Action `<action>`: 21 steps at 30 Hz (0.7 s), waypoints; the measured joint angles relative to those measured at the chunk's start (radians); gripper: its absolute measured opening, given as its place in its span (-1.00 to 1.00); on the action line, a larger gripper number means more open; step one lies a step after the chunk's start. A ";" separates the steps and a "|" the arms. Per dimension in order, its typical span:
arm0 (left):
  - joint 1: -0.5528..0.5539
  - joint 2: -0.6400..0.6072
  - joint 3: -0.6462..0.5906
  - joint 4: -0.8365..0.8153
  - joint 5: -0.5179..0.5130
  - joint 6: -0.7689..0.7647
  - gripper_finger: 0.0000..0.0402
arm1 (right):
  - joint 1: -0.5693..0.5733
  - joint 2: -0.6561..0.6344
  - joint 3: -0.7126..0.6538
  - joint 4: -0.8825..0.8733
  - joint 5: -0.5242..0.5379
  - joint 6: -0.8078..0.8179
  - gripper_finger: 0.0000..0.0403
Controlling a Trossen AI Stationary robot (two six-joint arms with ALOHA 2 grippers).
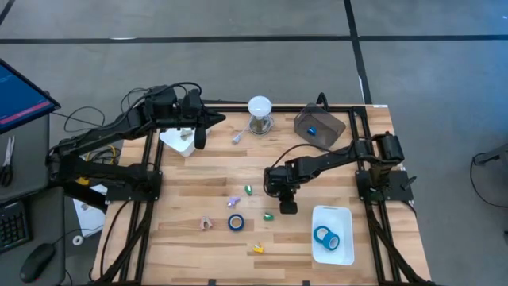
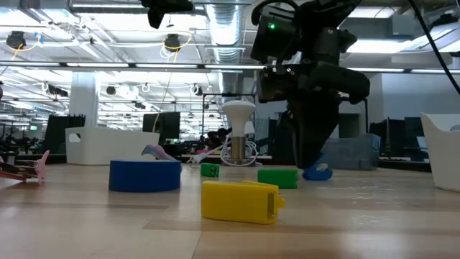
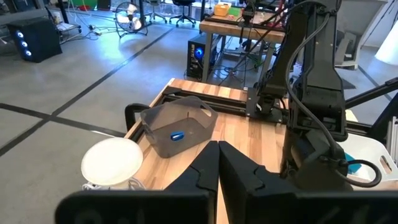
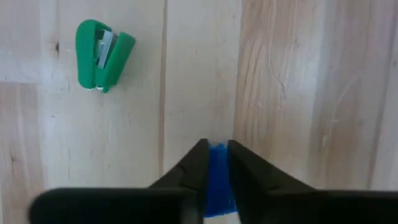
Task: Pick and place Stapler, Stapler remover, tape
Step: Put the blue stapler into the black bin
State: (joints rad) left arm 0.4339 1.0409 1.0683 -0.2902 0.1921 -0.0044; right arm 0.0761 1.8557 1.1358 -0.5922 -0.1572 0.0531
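Right gripper [image 4: 216,163] down at mid-table, fingers narrowed on a blue stapler between them. Grip looks thin, so finish the squeeze, lift straight up, clear the green stapler [image 4: 103,55], then carry to the grey bin [image 1: 347,253] where another blue stapler [image 1: 325,236] lies. Left gripper [image 3: 217,158] pinched shut, empty, waiting at back-left

Stapler mostly hidden between right gripper [image 4: 214,149] jaws; shape unreadable.
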 joint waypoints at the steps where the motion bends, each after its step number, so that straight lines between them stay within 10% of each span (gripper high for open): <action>1: 0.000 0.000 0.000 0.000 0.000 0.000 -0.99 | -0.001 0.000 0.000 -0.001 0.000 0.000 -0.81; 6: 0.000 0.000 0.000 0.000 0.000 0.000 -0.99 | -0.001 0.000 0.000 -0.002 0.000 0.000 -0.96; 21: 0.000 0.000 0.000 -0.001 0.000 0.000 -0.99 | 0.000 0.000 0.000 0.002 -0.002 0.000 -0.40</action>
State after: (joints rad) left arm 0.4343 1.0409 1.0683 -0.2913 0.1919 -0.0044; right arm 0.0757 1.8557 1.1358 -0.5903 -0.1589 0.0528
